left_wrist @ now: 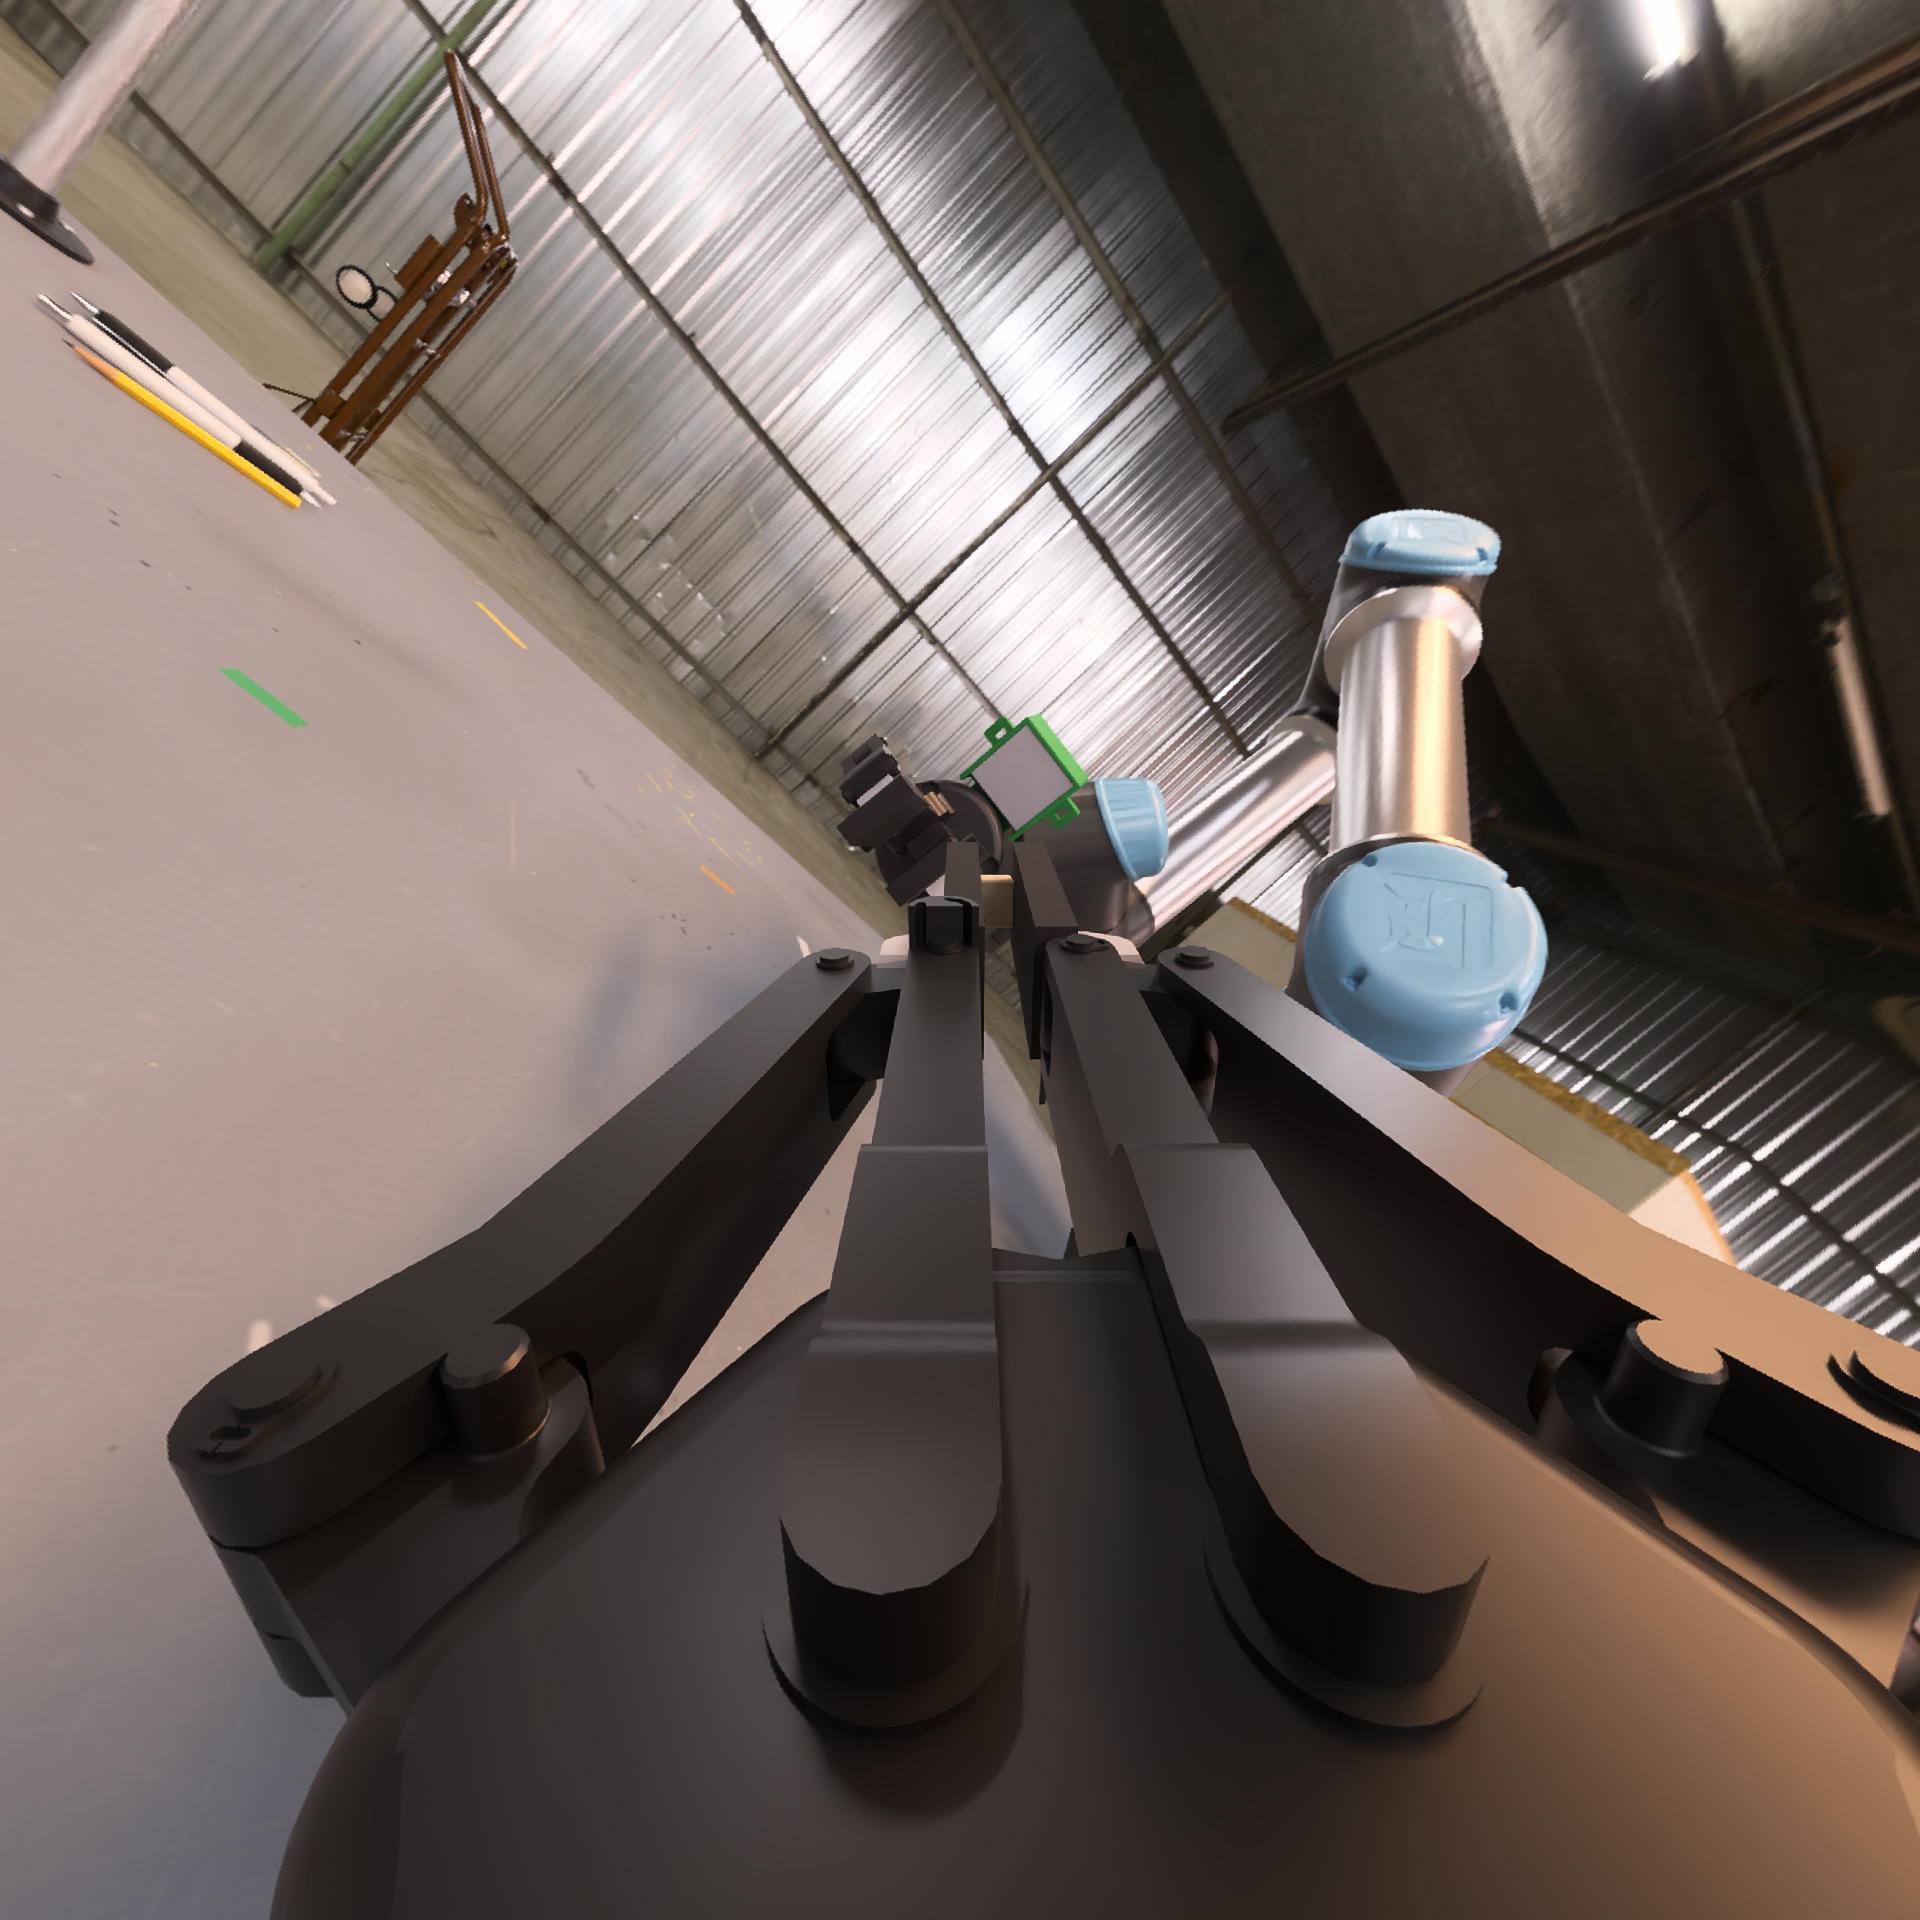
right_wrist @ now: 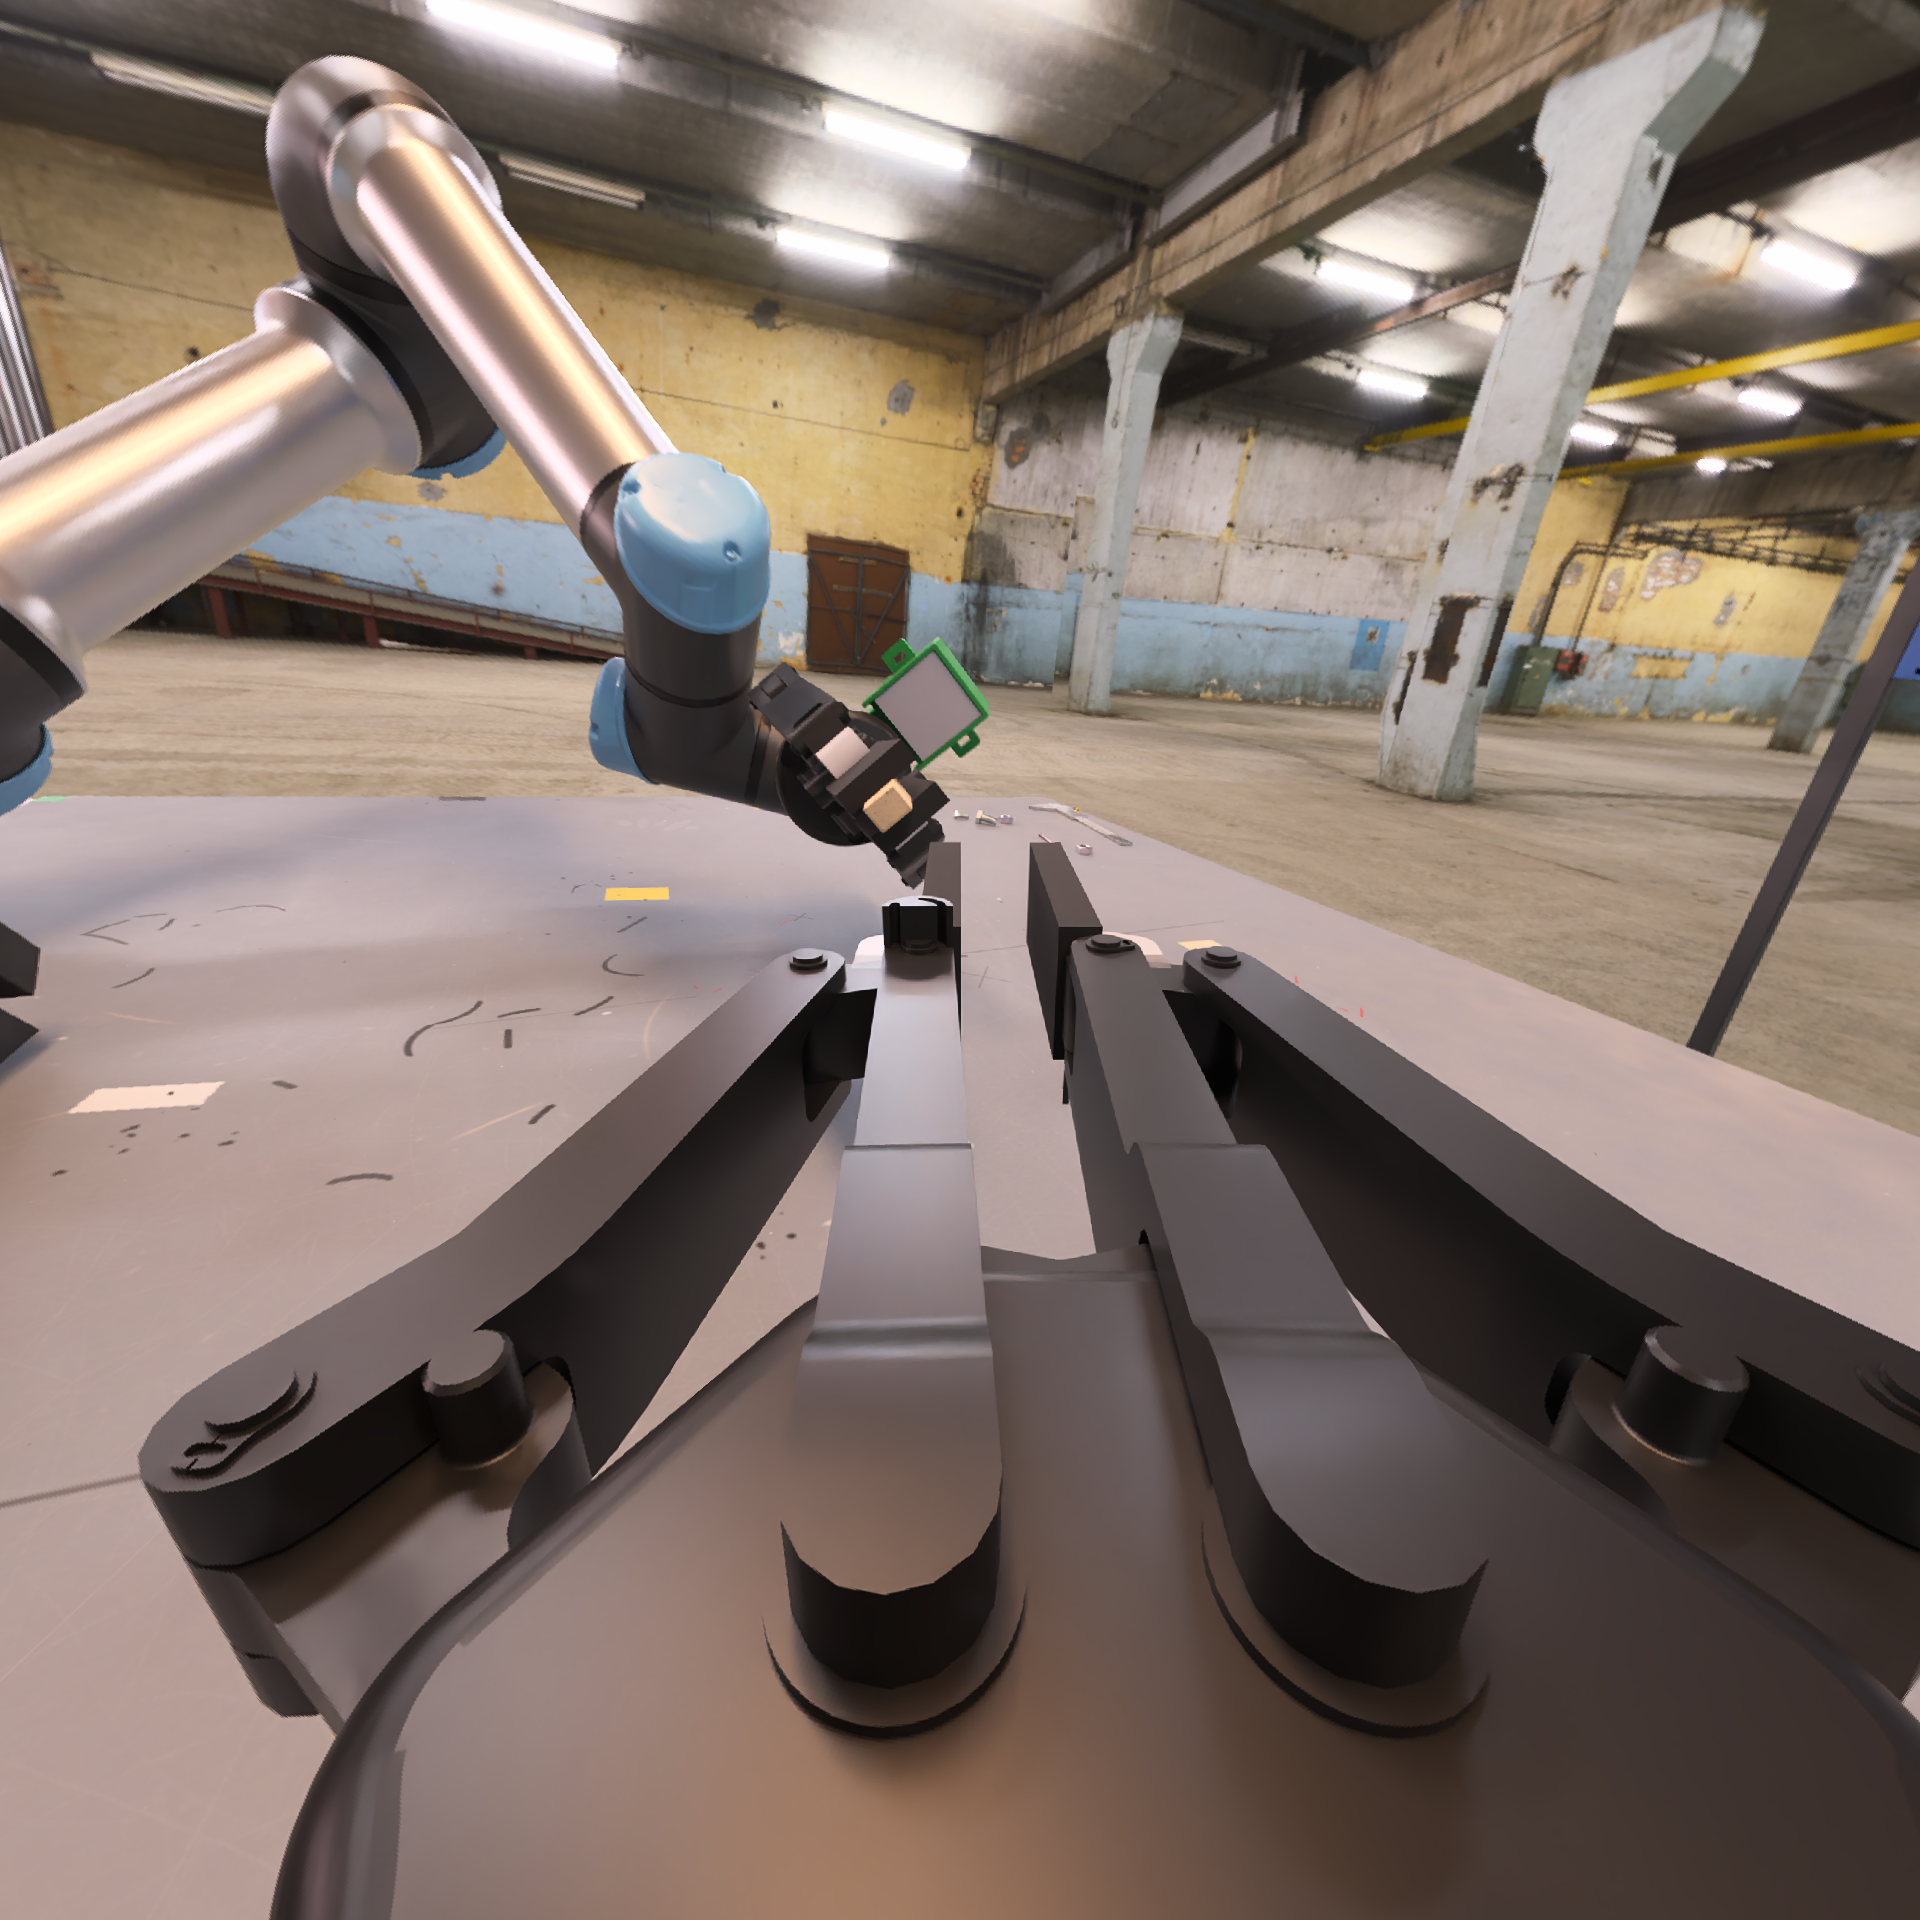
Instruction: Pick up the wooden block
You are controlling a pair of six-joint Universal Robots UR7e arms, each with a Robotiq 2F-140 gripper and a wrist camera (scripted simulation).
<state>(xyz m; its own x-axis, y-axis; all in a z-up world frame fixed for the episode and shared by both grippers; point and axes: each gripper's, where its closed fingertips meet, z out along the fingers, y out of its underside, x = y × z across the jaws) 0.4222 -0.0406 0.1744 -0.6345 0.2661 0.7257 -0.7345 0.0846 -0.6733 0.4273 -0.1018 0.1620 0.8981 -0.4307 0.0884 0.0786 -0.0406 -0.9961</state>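
- While the left two-finger black gripper [left_wrist: 995, 894] hangs above the grey scuffed tabletop [left_wrist: 312, 935], its jaws are clamped on the small pale wooden block [left_wrist: 997, 891], so the block sits clear of the table between the pads.
- From the right wrist view, that block [right_wrist: 891, 805] shows as a light cube in the far gripper, just beyond and slightly left of the right black gripper [right_wrist: 992, 883].
- Jaws of the right gripper stand a little apart with nothing between them.
- I judge the lift essentially done by the left arm; any further move only needs the grip kept.
- The block looks roughly cubic, so no clear long axis.
- Count: one block, two grippers, and a few pens and a yellow pencil [left_wrist: 187, 416] lying well apart.
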